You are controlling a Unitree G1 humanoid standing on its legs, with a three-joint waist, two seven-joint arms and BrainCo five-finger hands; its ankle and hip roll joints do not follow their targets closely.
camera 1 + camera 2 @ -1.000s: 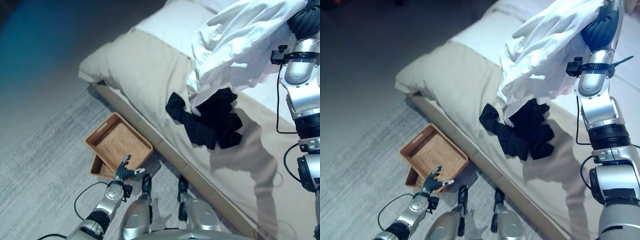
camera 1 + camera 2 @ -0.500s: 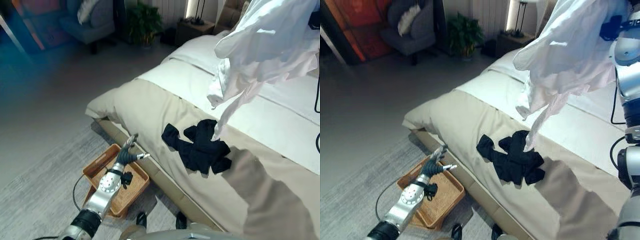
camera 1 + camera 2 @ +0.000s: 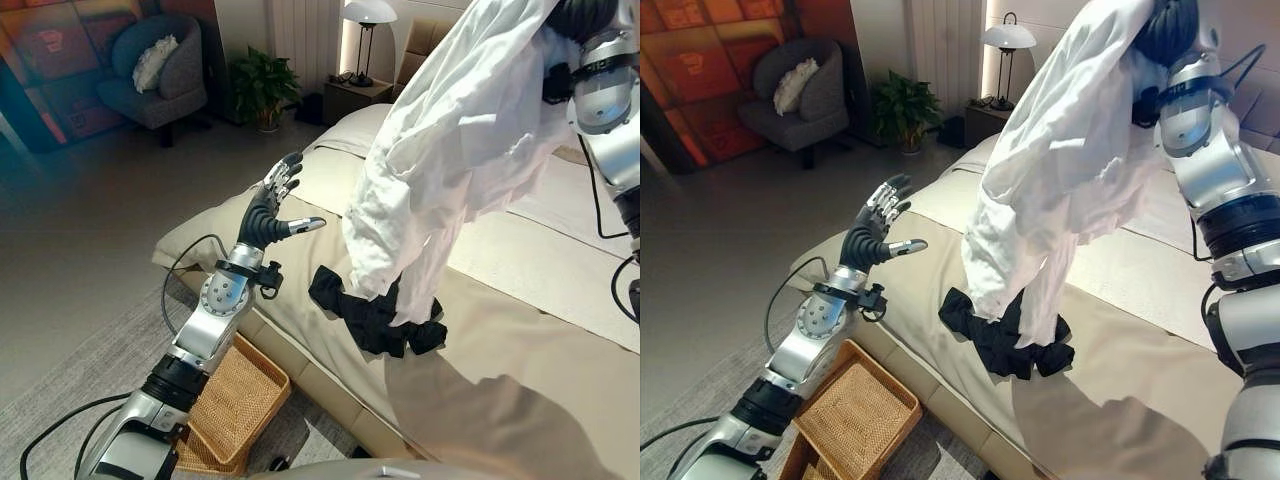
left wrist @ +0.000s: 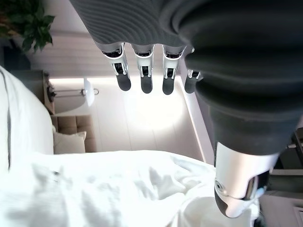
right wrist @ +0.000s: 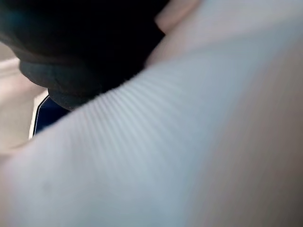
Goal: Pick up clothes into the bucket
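Low in the frame, at the lower left of the left eye view, the woven basket (image 3: 232, 400) sits on the floor against the foot of the bed (image 3: 520, 340). Above it the left hand (image 3: 272, 206) is raised in the middle left, fingers spread wide and holding nothing. Just past it, on the beige cover at mid-frame, a dark garment (image 3: 372, 315) lies crumpled. Hanging over that, a white garment (image 3: 455, 150) drapes from the upper right, where the right hand (image 3: 1168, 28) is up at the top edge; its fingers are buried in the cloth, so I cannot tell their grip, though the cloth probably hangs from it.

To do this step well, the white garment should be carried across toward the lower left and lowered until its trailing end clears the bed edge and gathers inside the basket before letting go. The open left hand could gather the hanging tail. Far behind, an armchair (image 3: 150, 75), a plant (image 3: 262, 85) and a lamp (image 3: 368, 20).
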